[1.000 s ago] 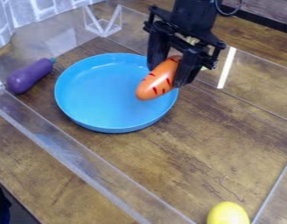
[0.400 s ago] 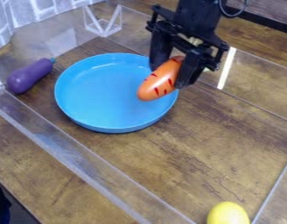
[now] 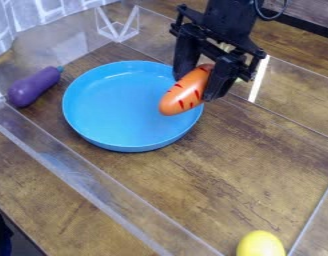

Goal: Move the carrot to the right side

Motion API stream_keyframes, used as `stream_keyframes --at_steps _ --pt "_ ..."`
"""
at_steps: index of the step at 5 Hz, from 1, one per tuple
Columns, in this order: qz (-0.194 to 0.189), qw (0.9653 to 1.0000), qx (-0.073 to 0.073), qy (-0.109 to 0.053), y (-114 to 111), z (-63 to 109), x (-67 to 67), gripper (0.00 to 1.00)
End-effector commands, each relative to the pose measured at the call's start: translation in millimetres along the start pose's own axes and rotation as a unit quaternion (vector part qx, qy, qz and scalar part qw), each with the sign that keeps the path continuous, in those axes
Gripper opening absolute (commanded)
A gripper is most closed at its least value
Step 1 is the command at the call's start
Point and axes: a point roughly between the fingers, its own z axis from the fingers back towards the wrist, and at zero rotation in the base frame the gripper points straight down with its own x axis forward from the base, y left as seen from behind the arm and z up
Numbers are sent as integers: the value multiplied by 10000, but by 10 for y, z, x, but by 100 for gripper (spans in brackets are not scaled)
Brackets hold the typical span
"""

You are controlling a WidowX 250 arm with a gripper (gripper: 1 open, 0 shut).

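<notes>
The orange carrot, tapered with dark groove marks, hangs tilted over the right rim of the blue plate. My black gripper comes down from above and is shut on the carrot's upper end; the green top is hidden between the fingers. The carrot's tip points down and left, just above the plate's inner right edge.
A purple eggplant lies left of the plate. A yellow round fruit sits at the bottom right edge. Clear plastic walls border the wooden table on the left and front. A white strip lies right of the gripper.
The gripper and the held carrot have drifted slightly to the right and a touch upward. Nothing else has moved.
</notes>
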Motion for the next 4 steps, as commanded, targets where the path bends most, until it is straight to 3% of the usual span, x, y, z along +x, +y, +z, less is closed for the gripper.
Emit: stream_keyframes --at_steps 1,4 --pt "-36 9989 26 -461 -32 289 -7 0" --pt "-94 9991 77 -404 -84 292 -24 0"
